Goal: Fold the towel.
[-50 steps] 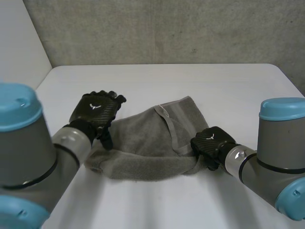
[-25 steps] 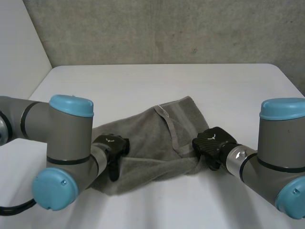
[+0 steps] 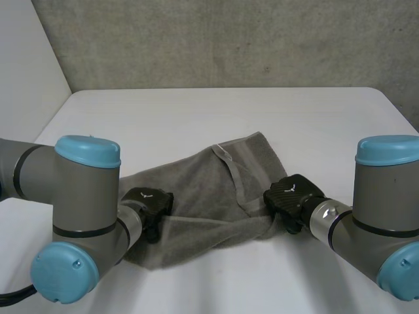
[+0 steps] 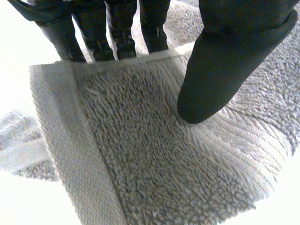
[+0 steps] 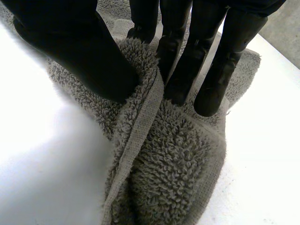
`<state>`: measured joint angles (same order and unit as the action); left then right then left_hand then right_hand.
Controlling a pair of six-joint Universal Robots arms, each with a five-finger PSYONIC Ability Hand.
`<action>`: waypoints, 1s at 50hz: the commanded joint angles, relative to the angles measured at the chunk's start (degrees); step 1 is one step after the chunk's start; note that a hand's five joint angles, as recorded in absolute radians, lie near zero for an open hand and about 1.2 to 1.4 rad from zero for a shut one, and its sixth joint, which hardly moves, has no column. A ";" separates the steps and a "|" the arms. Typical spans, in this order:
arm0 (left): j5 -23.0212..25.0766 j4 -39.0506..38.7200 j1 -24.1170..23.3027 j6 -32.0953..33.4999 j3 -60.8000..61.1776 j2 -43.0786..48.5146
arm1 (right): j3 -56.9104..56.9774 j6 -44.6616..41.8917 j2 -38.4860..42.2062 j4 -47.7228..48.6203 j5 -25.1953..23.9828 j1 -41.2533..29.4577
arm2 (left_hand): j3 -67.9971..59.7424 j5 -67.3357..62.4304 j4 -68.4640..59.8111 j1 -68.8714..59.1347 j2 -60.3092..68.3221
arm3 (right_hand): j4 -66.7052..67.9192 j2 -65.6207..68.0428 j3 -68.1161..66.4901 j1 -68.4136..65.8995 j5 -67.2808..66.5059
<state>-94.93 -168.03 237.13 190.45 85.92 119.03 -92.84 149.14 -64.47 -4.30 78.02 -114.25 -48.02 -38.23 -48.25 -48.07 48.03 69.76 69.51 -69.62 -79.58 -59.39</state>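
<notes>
Grey towel (image 3: 206, 199) is bunched. Left robot hand (image 3: 149, 199) pinches a flat edge, right robot hand (image 3: 291, 193) pinches a thick wad. Either could slip, skewing the fold.

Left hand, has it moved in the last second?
Yes. The left hand came nearer the table's front edge, onto the towel's left end.
</notes>
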 commanded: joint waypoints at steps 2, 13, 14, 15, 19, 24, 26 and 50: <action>0.01 -1.16 -0.44 0.01 1.35 -2.93 | -0.15 -0.34 0.04 0.34 0.02 -0.09 | 8.87 9.09 9.11 8.92 -8.88 | 10.24 10.49 -10.38 -0.42 -10.61; -0.34 -0.99 -1.31 0.36 4.86 -4.95 | -0.15 -0.34 0.04 0.43 0.02 -0.09 | 5.53 5.74 5.76 5.58 -5.54 | 10.24 10.49 -10.38 -0.42 -10.61; -0.26 -1.07 -1.58 0.44 5.13 -4.86 | -0.15 -0.43 0.13 0.43 0.02 -0.09 | 0.51 0.73 0.75 0.56 -0.52 | 10.24 10.49 -10.38 -0.42 -10.61; -0.25 -1.07 -1.58 0.44 5.13 -4.86 | -0.15 -0.43 0.13 0.43 0.02 -0.09 | 0.46 0.68 0.70 0.51 -0.47 | 10.24 10.49 -10.38 -0.42 -10.61; -0.78 -1.60 -1.76 0.53 4.87 -3.63 | -0.24 -0.43 0.30 0.43 0.11 -0.09 | -2.75 -2.53 -2.51 -2.69 2.73 | 10.24 10.49 -10.38 -0.42 -10.61; -1.22 -3.88 -1.76 0.71 4.08 -1.87 | -0.24 -0.43 0.39 0.34 0.11 -0.09 | 12.02 12.24 12.26 12.08 -12.04 | 10.24 10.49 -10.38 -0.42 -10.61; -1.22 -4.85 -1.67 0.71 3.90 -1.87 | -0.24 -0.43 0.39 0.34 0.11 -0.09 | 14.08 14.30 14.32 14.14 -14.10 | 10.24 10.49 -10.38 -0.42 -10.61; -4.30 -7.75 -1.76 0.80 4.87 -1.34 | -0.06 -0.43 0.57 0.43 0.11 -0.09 | 13.75 13.96 13.99 13.80 -13.76 | 10.24 10.49 -10.38 -0.42 -10.61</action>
<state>-99.32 -175.93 235.47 191.22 90.32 117.14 -92.96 148.71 -63.97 -3.86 78.14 -114.34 -28.55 -18.40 -28.56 -28.54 28.57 69.76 69.52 -69.62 -79.58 -59.39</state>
